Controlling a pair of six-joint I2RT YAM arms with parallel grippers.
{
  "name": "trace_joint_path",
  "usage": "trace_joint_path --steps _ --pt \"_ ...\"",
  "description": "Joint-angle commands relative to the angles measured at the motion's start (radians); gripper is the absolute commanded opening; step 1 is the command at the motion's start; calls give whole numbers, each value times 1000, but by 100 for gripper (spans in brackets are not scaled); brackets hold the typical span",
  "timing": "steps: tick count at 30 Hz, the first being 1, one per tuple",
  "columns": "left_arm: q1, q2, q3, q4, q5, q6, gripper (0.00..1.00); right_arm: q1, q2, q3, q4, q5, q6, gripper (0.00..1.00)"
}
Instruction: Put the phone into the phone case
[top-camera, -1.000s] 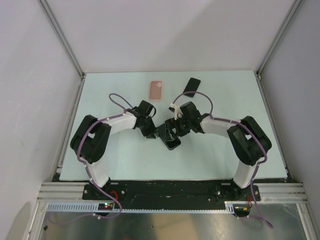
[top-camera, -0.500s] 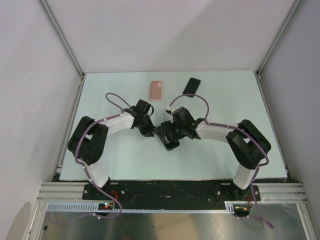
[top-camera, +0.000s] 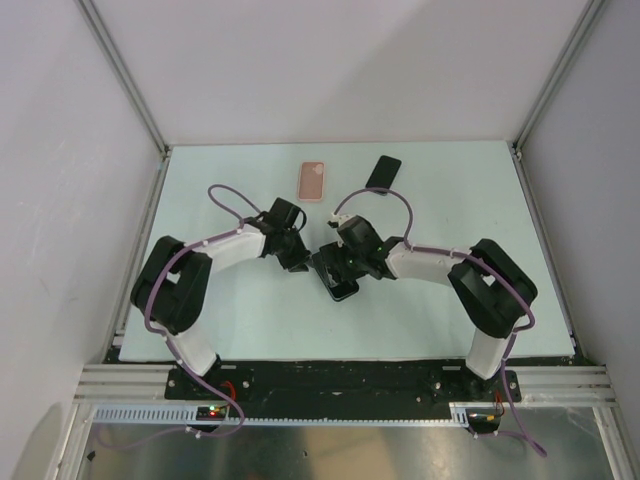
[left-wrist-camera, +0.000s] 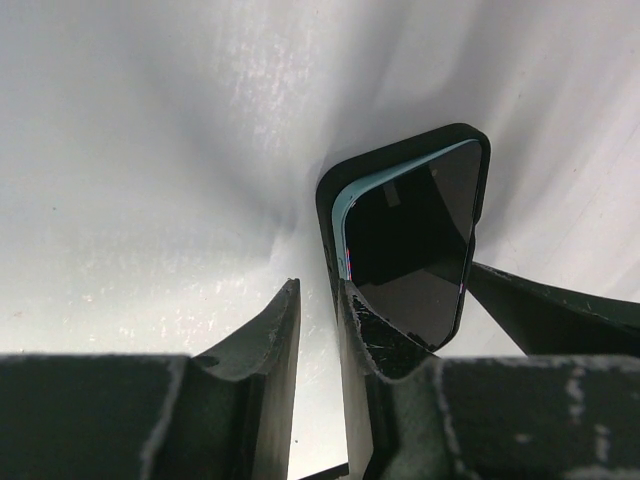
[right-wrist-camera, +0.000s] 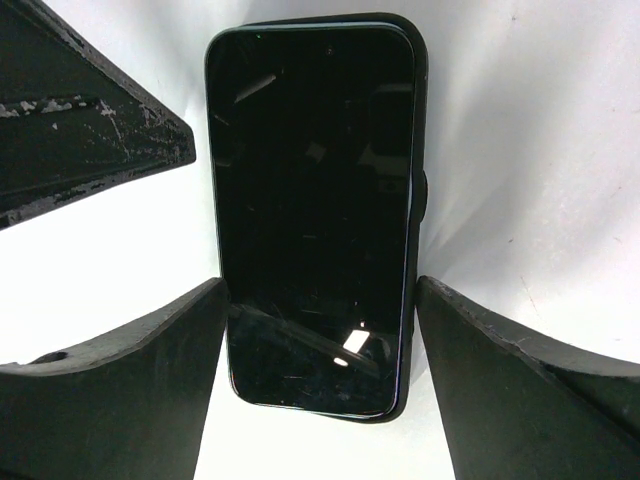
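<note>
Phone (right-wrist-camera: 310, 200) in case (left-wrist-camera: 400, 148), right hand (right-wrist-camera: 320, 300) astride — spread

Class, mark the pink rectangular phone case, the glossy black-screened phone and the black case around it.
Pink rectangular phone case (top-camera: 313, 182): top view, its centre.
Glossy black-screened phone (right-wrist-camera: 312, 210): right wrist view, screen middle.
Black case (left-wrist-camera: 400, 152): left wrist view, upper rim.

You see a black phone (right-wrist-camera: 310, 215) with pale blue edge, its phone case (left-wrist-camera: 326, 215) black; far on the pale green table (top-camera: 250, 320), a pink case (top-camera: 314, 181).
</note>
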Motion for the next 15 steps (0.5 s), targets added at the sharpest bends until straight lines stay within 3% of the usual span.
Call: trace_joint_path --steps 1,9,15 --pt "5 -51 -13 11 -10 9 26 10 76 -14 -100 76 -16 83" --pt "9 -48 -14 11 -4 9 25 20 76 24 -113 77 -22 88" --pt "12 -51 -17 10 -3 7 25 34 98 54 -149 148 -12 83"
